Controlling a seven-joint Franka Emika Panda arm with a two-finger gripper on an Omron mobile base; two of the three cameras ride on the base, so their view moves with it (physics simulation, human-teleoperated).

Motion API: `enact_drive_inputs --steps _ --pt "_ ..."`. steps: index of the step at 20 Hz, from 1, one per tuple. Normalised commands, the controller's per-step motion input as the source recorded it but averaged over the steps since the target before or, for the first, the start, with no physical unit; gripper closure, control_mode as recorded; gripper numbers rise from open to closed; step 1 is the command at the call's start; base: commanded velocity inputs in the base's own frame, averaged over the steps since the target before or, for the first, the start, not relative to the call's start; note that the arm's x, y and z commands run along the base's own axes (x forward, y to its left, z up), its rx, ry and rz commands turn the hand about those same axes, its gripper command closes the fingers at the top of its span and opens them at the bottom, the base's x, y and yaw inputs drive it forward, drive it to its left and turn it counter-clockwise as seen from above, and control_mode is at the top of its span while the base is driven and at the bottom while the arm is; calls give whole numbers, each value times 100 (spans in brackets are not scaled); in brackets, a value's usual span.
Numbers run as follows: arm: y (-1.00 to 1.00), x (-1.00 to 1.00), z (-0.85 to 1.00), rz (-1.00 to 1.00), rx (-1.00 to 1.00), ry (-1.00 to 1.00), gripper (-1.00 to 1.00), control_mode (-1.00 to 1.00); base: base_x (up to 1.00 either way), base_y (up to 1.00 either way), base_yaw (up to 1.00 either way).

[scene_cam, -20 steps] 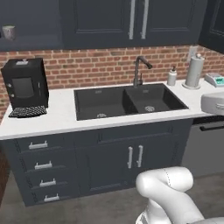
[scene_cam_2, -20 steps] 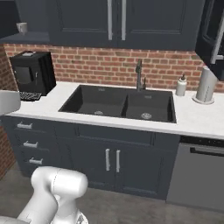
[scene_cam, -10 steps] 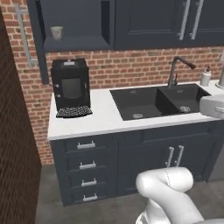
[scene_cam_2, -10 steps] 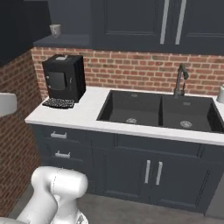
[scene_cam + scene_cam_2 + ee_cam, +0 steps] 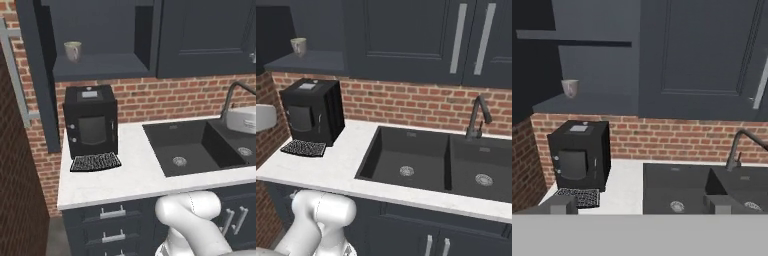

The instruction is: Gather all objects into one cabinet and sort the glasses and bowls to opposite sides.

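- Base has rolled left since a second ago, so both base views slid along the counter: the coffee machine (image 5: 91,121) went from the far left edge to further in, still left of centre, and the soap bottle and paper roll at the right end dropped out of frame.
- Cabinet (image 5: 100,40) is open now in front of the robot, door (image 5: 37,75) swung out to the left.
- One mug (image 5: 570,88) sits on the shelf (image 5: 587,104), well up and left of the fingers, handle side hard to make out.
- Gripper (image 5: 639,204) is spread wide, nothing between the fingers (image 5: 561,204), just hanging in the air facing the wall.
- Coffee machine is straight above the left fingertip in the hand view, its drip grate (image 5: 577,197) just beside that tip.
- Sink (image 5: 707,190) runs from between the fingers out past the right one, tap (image 5: 739,147) above it.
- Counter (image 5: 331,165) is bare white between machine and sink.
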Motion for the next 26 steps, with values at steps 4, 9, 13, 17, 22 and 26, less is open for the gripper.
enact_drive_inputs --steps 4,9,13,17,22,26 --pt "0 0 0 0 0 0 -100 100 54 49 1" --pt "0 0 0 0 0 0 -100 100 58 58 0" --pt "0 0 0 0 0 0 -100 100 38 64 0" --pt "0 0 0 0 0 0 -100 100 14 73 25" --pt "0 0 0 0 0 0 -100 100 2 77 30" --pt "0 0 0 0 0 0 -100 100 42 46 9"
